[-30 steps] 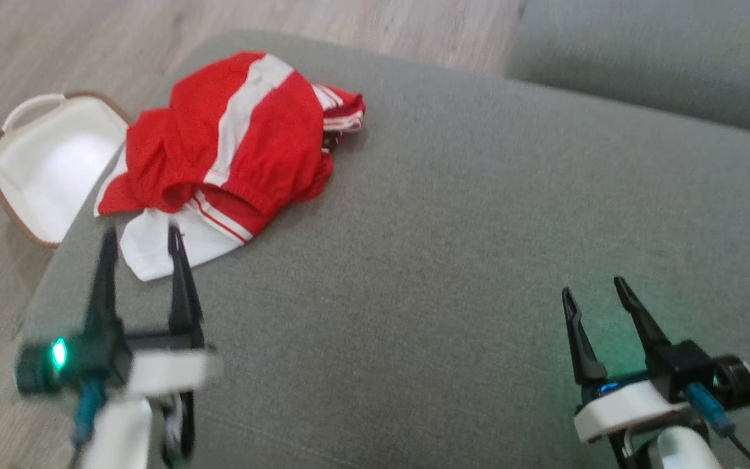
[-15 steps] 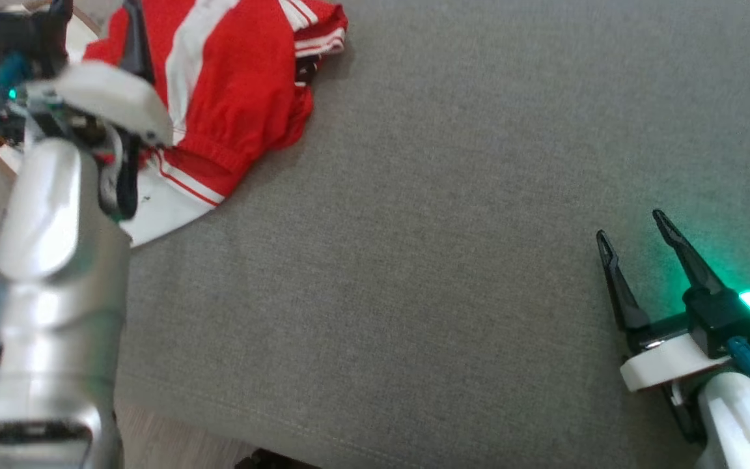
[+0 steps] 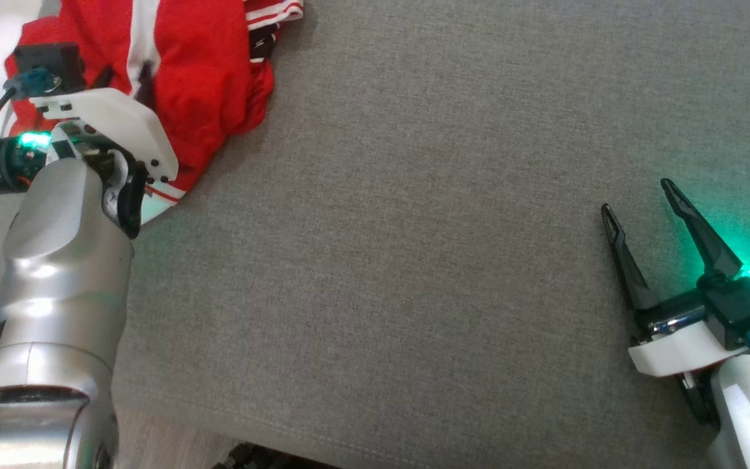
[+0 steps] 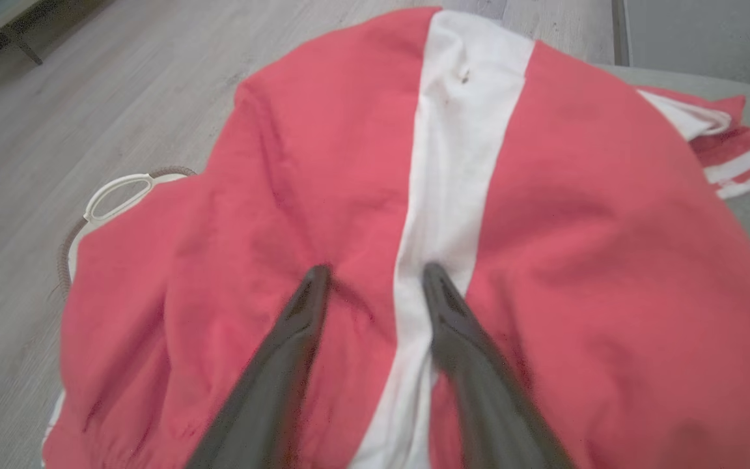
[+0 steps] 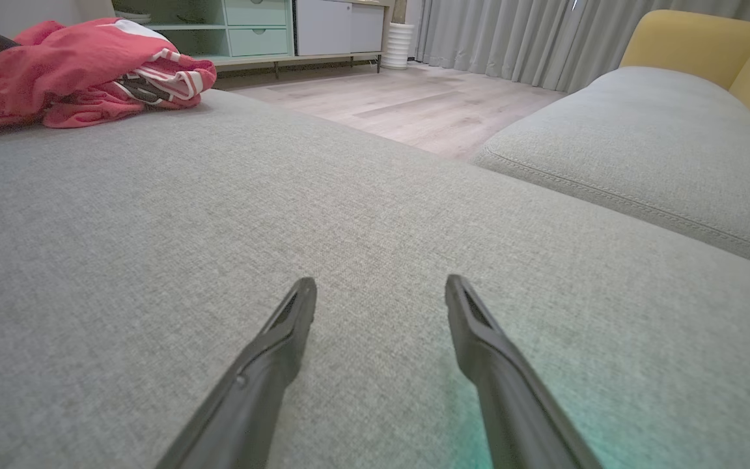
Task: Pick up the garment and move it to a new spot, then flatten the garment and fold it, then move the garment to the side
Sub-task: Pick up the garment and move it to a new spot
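1. The garment (image 3: 199,71), red with a white stripe, is seen bunched at the far left corner of the cushion (image 3: 414,260).
2. The left fingers (image 4: 313,290) are held well apart, with the tips set on the garment. No cloth is pinched between them.
3. The right fingers (image 3: 619,247) are spread wide and empty, held low over bare cushion, well apart from the garment.
4. A basket (image 4: 118,192) is noted on the floor beside that corner.

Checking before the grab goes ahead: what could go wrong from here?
1. The left gripper, open on the bunched garment, may pinch just one layer, leaving the rest dragging.
2. The garment lies at the cushion edge above a basket; a slip could drop it there.
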Motion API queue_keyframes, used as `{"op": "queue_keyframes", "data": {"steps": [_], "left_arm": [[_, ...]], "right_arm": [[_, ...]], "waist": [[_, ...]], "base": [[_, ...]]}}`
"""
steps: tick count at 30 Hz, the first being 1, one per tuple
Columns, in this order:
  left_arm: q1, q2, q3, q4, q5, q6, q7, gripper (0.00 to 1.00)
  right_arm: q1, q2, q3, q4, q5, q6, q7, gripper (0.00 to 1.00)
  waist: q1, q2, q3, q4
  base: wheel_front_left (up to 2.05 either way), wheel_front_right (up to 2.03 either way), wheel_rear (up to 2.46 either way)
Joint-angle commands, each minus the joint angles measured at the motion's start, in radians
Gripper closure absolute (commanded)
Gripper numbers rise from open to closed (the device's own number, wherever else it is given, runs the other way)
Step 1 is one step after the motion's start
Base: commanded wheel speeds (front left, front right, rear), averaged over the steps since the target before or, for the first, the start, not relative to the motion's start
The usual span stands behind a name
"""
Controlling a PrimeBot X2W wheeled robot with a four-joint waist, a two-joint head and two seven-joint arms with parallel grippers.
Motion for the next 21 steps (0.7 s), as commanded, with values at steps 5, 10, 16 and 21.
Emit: {"op": "queue_keyframes", "data": {"steps": [5,10,16,21], "left_arm": [[-0.064,0.066,0.004,0.015,-0.005,-0.020,-0.124,1.00],[-0.113,0.078,-0.021,0.022,0.004,-0.030,-0.232,1.00],[-0.192,0.113,-0.088,-0.004,0.050,-0.037,-0.323,1.00],[-0.254,0.135,-0.157,-0.059,0.077,-0.042,-0.322,1.00]], "right_arm": [[-0.001,-0.026,0.000,0.007,0.005,0.007,-0.001,0.00],[-0.010,-0.016,0.005,0.016,0.005,0.007,-0.001,0.00],[-0.031,0.043,0.037,0.042,0.014,0.007,-0.001,0.00],[-0.035,0.108,0.049,0.062,0.021,0.007,-0.001,0.00]], "waist": [[0.0000,0.0000,0.013,0.002],[0.0000,0.0000,-0.012,0.015],[0.0000,0.0000,-0.120,-0.007],[0.0000,0.0000,-0.217,-0.069]], "base": [[0.00,0.00,0.00],[0.00,0.00,0.00],[0.00,0.00,0.00],[0.00,0.00,0.00]]}}
